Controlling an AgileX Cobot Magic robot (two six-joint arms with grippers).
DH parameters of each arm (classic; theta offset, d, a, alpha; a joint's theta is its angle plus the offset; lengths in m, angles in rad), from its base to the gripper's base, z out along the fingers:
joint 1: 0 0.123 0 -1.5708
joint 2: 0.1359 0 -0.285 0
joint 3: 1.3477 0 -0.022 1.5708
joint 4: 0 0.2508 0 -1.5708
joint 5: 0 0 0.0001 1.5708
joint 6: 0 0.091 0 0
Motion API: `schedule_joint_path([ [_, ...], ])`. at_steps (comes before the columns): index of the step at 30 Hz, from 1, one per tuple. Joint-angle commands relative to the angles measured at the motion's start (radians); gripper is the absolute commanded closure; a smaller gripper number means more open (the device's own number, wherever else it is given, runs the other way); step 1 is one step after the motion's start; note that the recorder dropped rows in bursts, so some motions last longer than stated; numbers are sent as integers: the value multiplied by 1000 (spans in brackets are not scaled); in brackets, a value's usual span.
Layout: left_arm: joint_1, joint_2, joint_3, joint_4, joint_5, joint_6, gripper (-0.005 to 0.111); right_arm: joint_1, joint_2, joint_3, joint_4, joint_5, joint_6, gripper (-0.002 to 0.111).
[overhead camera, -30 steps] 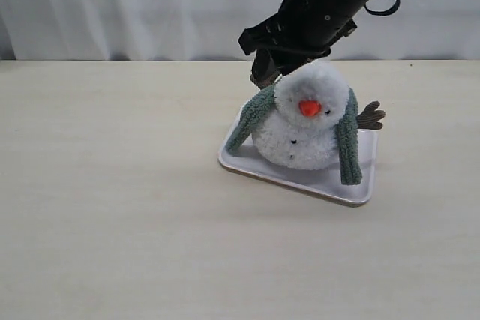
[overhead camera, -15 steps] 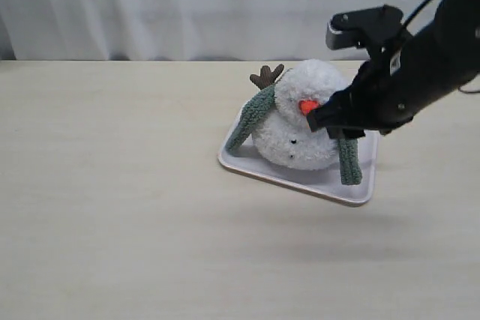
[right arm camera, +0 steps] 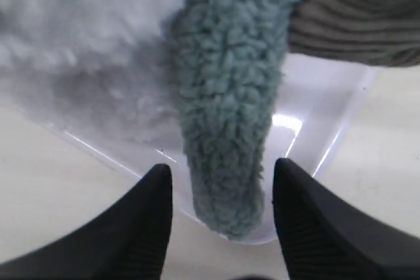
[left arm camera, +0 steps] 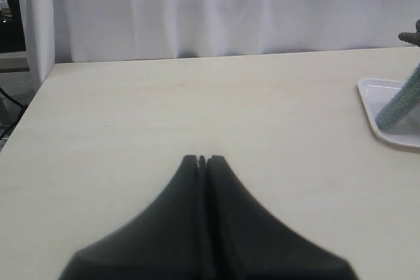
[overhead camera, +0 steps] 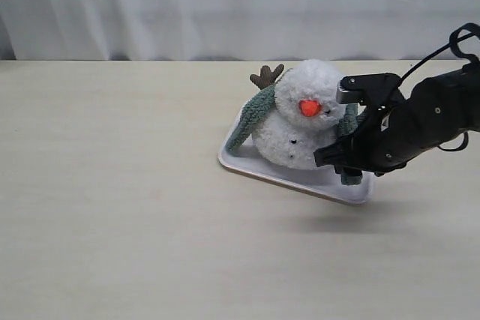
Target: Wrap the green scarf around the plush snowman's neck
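The plush snowman [overhead camera: 304,121] sits on a white tray [overhead camera: 255,166], orange nose to the front. The green scarf [overhead camera: 251,116] lies behind its neck, one end hanging down each side. My right gripper [overhead camera: 349,173] is low at the tray's right front corner. In the right wrist view the gripper [right arm camera: 223,176] is open, its fingers either side of the scarf's hanging end [right arm camera: 230,116] without touching it. The snowman's white body [right arm camera: 79,37] and a brown twig arm [right arm camera: 357,21] are close behind. My left gripper [left arm camera: 202,159] is shut and empty over bare table, far from the tray [left arm camera: 394,113].
The light wooden table [overhead camera: 112,207] spreads on all sides of the tray. A white curtain [overhead camera: 150,5] hangs behind the far edge. A twig arm [overhead camera: 266,75] sticks up behind the snowman's left shoulder. The table's left edge [left arm camera: 29,96] shows in the left wrist view.
My right arm swung from behind the snowman's head round to its right side and came down to the scarf's right end. The snowman and scarf have stayed put.
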Motion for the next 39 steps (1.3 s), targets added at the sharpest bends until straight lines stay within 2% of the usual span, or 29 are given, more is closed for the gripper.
schedule_joint_path([
  [1, 2, -2, 4, 1, -9, 0, 107, -4, 45, 3, -8, -61, -20, 63],
  [3, 2, -2, 4, 1, -9, 0, 107, -4, 54, 3, -8, -79, -20, 69],
  [6, 2, -2, 4, 1, -9, 0, 107, -4, 57, 3, -8, -83, -54, 93],
  [8, 2, -2, 4, 1, -9, 0, 107, -4, 57, 3, -8, -81, -64, 104],
  [16, 2, -2, 4, 1, -9, 0, 107, -4, 3, 3, 26, 90, -96, 104],
  [20, 2, -2, 4, 1, -9, 0, 107, -4, -67, 3, 177, 282, -295, 104],
  [22, 2, -2, 4, 1, -9, 0, 107, -4, -83, 11, 247, 321, -381, 104],
  [29, 2, -2, 4, 1, -9, 0, 107, -4, -32, 101, 289, 70, -400, 104],
  [35, 2, -2, 4, 1, -9, 0, 107, -4, 60, 96, 286, 15, -400, 104],
  [39, 2, -2, 4, 1, -9, 0, 107, -4, 37, 96, 286, -23, -400, 104],
])
